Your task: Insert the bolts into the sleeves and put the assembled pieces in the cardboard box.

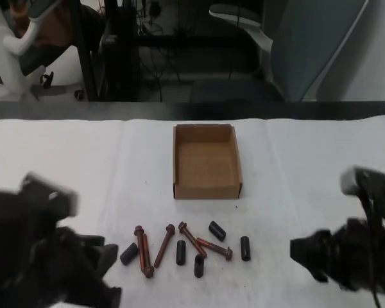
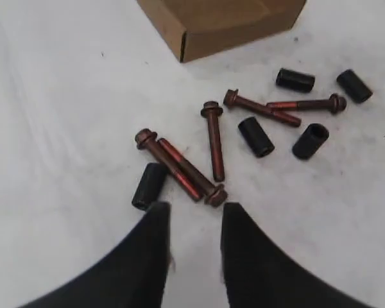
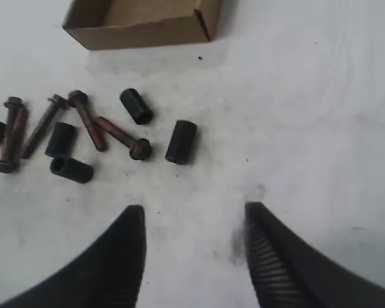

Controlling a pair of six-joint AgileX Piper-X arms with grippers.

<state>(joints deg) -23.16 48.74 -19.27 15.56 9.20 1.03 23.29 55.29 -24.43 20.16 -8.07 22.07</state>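
Observation:
Several copper-red bolts (image 1: 165,245) and several short black sleeves (image 1: 180,252) lie loose on the white bench in front of the open cardboard box (image 1: 177,160), which has nothing inside. In the left wrist view, my left gripper (image 2: 196,212) stands open and holds nothing, just short of a black sleeve (image 2: 149,186) and a pair of bolts (image 2: 192,173) lying side by side. My right gripper (image 3: 194,212) is open and holds nothing, with a black sleeve (image 3: 181,141) and a bolt (image 3: 122,136) a little way ahead of it. In the high view the left gripper (image 1: 102,253) and right gripper (image 1: 305,251) flank the pile.
The white cloth (image 1: 64,160) covers the bench, with bare room on both sides of the box and to the right of the parts. Chairs and a dark stand sit behind the bench's far edge (image 1: 192,110).

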